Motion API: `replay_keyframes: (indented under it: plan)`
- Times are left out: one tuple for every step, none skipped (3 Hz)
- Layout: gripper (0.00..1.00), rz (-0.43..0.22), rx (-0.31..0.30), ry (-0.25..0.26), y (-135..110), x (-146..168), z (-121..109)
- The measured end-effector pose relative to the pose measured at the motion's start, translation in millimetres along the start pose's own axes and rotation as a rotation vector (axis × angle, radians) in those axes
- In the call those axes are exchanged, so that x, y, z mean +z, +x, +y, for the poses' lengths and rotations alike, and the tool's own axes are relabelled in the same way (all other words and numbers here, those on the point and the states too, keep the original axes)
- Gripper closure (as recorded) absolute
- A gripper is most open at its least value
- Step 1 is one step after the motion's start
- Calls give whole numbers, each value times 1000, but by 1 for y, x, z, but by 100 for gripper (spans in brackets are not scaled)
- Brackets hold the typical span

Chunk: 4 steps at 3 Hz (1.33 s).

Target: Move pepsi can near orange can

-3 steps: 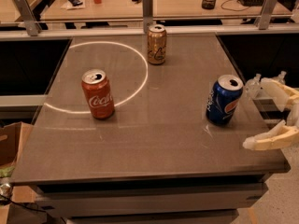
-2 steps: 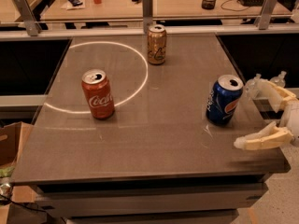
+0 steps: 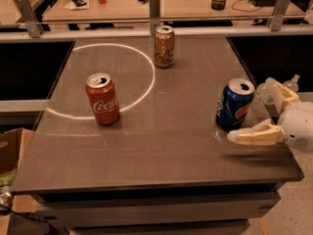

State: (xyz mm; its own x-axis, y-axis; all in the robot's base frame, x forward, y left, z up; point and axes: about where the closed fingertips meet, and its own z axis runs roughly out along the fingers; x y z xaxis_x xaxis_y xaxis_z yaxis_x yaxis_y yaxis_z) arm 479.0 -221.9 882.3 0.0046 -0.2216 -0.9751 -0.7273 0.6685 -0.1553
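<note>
Grey-brown surface [image 3: 161,151] under dim light, wooden desks [image 3: 205,4] beyond a rail [image 3: 205,31]. Gripper [image 3: 243,113] at the right edge, reaching in from off the surface. Jaws spread wide, released, clamping nothing: upper finger [image 3: 274,92] just behind and to the right of the pepsi can [image 3: 234,106], lower finger [image 3: 254,135] low over the surface just in front and to the right of it. Contact hard to call; looks near touching at the lower finger, apart at the upper.

Pepsi can upright near the right edge, tab hole open on top. Well apart from the orange can [image 3: 164,47], upright at the far middle, just outside a white ring [image 3: 152,80] marked on the surface. Red Coca-Cola can [image 3: 103,99] upright on the left, on the ring's near arc; no part of the job.

Probably light, being opened and perhaps emptied. Thin-walled, so easily dented by a hard squeeze; smooth painted metal, so slippery. Best taken across the middle of the body, jaws on opposite sides, below the rim and above the base taper, with only enough squeeze to hold. Prone to tipping if nudged high by one finger alone.

Against a second ago: lower finger further left and closer to the can's front; upper finger about where it was. All three cans in the same places.
</note>
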Motion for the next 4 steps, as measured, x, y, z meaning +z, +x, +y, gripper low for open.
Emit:
replay_keyframes:
  plan:
    - [0,-21,45,22,-7,21,2]
    - [0,-31,87,19,-8,38,8]
    - [17,-26,126,14,-2,47,13]
    - [41,-41,135,-2,-2,54,16]
